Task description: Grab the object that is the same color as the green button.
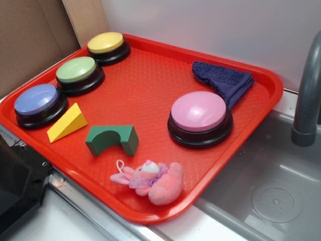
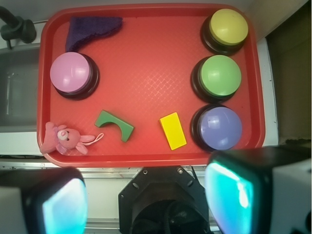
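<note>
I am at the approach step: my tool (image 2: 146, 195) hovers high with fingers apart, as far as the blurred wrist view shows, and must descend onto the green arch block (image 1: 112, 139) beside the yellow wedge (image 1: 66, 123).

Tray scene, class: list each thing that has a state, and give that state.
green block: on its side, ungrasped
yellow wedge: lying flat
purple cloth: crumpled
plush bunny: lying down
end effector: open, above the tray
green button: untouched
</note>
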Robot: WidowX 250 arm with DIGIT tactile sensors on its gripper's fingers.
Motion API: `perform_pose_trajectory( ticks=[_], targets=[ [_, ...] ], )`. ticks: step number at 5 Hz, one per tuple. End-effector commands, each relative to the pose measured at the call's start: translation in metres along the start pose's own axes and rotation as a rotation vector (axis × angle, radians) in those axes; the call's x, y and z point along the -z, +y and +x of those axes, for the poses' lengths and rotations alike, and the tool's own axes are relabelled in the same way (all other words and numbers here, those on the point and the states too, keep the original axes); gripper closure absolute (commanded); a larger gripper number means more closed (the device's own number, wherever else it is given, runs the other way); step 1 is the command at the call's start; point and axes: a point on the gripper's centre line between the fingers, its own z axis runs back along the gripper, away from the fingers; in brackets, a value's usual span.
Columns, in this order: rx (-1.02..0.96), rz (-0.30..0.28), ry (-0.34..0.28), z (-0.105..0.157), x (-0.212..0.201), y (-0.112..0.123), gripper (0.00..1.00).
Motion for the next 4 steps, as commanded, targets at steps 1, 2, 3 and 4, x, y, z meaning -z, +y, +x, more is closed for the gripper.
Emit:
perform_pose_trajectory(
  ticks=[1, 2, 3, 4],
  targets=[
    [0.0, 0.0, 0.0, 0.0, 0.0, 0.0, 0.0],
    [0.156, 0.046, -0.015, 0.015, 0.028, -0.018, 0.0],
    [0.349, 0.029, -0.001, 0.025, 0.062, -0.034, 0.0],
    [0.505, -0.021, -0.022, 0.031, 0.094, -0.044, 0.0]
  ],
)
